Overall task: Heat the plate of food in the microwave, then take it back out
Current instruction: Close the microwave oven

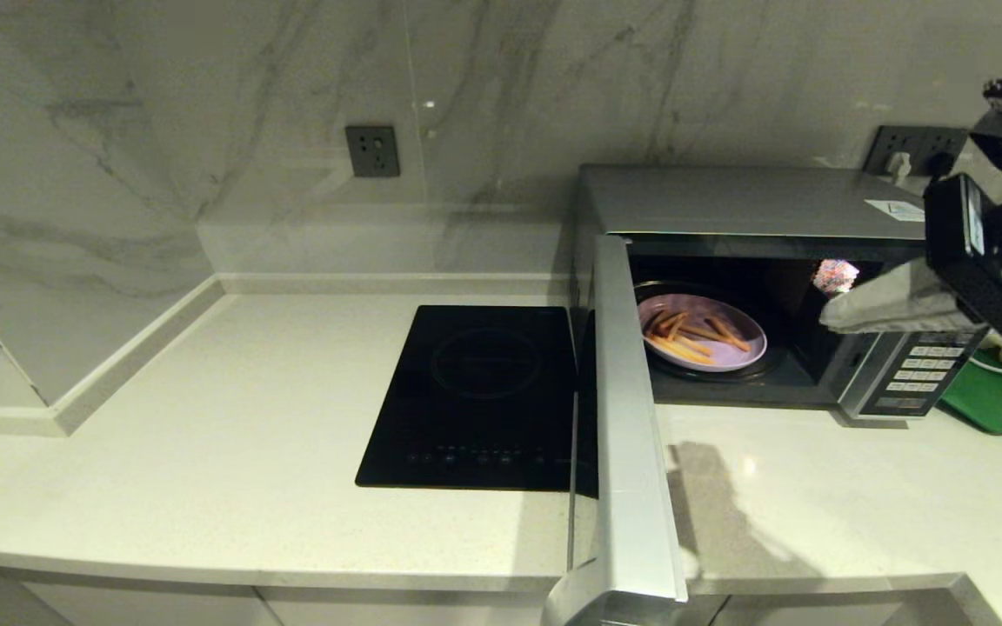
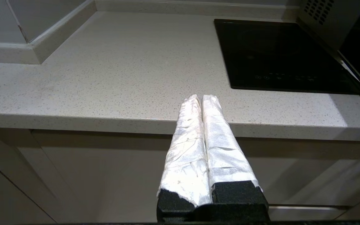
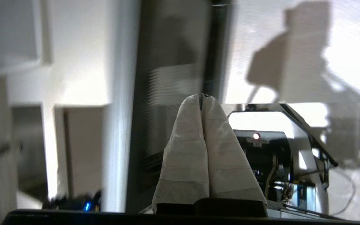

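The boxy silver-grey microwave stands at the right of the pale speckled stone bench, its door swung wide toward the near edge. Inside lies the round pale-lilac plate of fries. A flat black induction hob sits left of it, a green tray right. The right gripper, pressed closed and empty, hangs by the keypad; the left gripper, closed too, waits at the near bench edge.

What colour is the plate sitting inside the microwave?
Pale lilac, with yellow-orange fries on it. The plate of food shows best in the head view.
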### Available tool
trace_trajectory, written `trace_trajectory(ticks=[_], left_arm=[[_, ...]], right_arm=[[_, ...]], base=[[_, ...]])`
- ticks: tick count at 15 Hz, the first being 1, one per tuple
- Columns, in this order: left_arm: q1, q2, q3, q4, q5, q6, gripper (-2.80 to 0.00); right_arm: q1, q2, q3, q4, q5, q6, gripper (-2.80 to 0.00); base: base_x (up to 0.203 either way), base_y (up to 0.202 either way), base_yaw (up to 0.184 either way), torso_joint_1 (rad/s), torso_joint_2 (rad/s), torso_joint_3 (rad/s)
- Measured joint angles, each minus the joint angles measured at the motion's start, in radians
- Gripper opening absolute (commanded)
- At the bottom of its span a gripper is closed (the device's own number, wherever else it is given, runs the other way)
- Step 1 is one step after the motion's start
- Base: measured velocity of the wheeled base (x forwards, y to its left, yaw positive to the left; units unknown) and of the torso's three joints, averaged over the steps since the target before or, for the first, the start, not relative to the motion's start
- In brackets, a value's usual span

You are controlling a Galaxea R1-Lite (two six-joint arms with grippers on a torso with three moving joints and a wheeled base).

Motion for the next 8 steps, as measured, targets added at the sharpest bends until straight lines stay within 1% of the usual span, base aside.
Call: trace_trajectory(ticks=[2,3,5,8], left_arm=[[0.0,0.0,0.0,0.0,0.0,0.0,-2.8],[0.0,0.0,0.0,0.0,0.0,0.0,-2.8],[0.0,0.0,0.0,0.0,0.0,0.0,-2.8],[0.0,0.0,0.0,0.0,0.0,0.0,-2.8]], right_arm=[[0.118,0.072,-0.161,0.092,-0.021,-0.027,-2.8],[0.181,0.104,-0.198,0.101,-0.04,-0.05,-2.8],[0.279,0.161,-0.226,0.073,-0.076,-0.084,-2.8],[0.363,0.217,-0.234,0.038,-0.081,-0.139,-2.8]], base=[[0.0,0.0,0.0,0.0,0.0,0.0],[0.0,0.0,0.0,0.0,0.0,0.0],[0.0,0.0,0.0,0.0,0.0,0.0],[0.0,0.0,0.0,0.0,0.0,0.0]])
